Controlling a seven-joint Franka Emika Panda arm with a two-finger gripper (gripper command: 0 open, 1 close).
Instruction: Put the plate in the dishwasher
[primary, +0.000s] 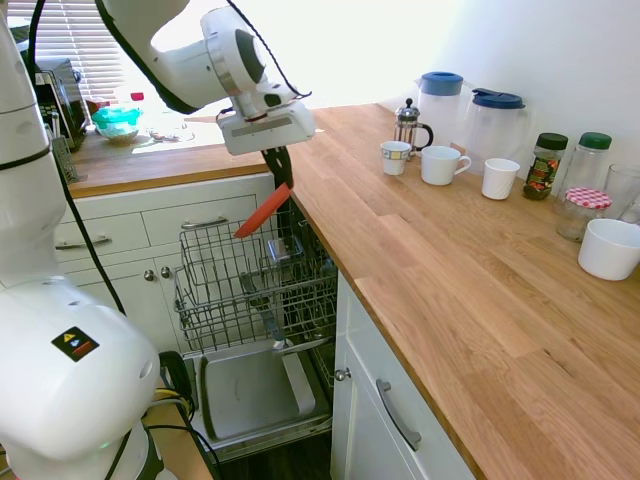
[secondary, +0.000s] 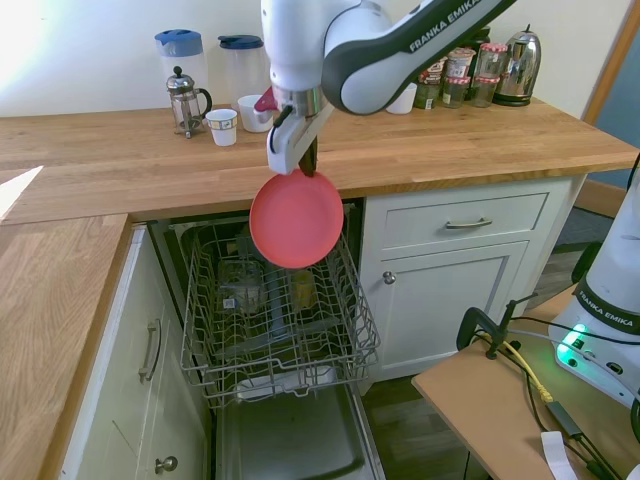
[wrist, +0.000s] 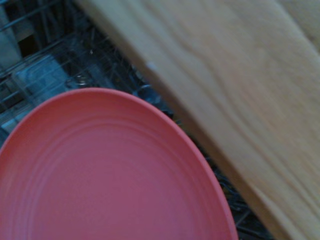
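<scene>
The coral-red plate (secondary: 296, 218) hangs on edge from my gripper (secondary: 303, 168), which is shut on its upper rim. It is held in the air above the pulled-out grey wire rack (secondary: 275, 310) of the dishwasher, just in front of the counter edge. From the other side the plate (primary: 263, 212) shows as a tilted red sliver below the gripper (primary: 279, 170), over the rack (primary: 250, 285). The plate (wrist: 105, 175) fills the lower part of the wrist view, with rack wires behind it. The dishwasher's drop-down door (primary: 255, 390) lies open below.
A wooden counter (secondary: 100, 160) runs along the wall and around the corner. Mugs (primary: 440, 164), a French press (secondary: 185, 100) and two jugs (primary: 490, 125) stand on it, with jars (secondary: 460, 75) and a kettle (secondary: 518, 68) further along. White cupboards (secondary: 465, 270) flank the dishwasher.
</scene>
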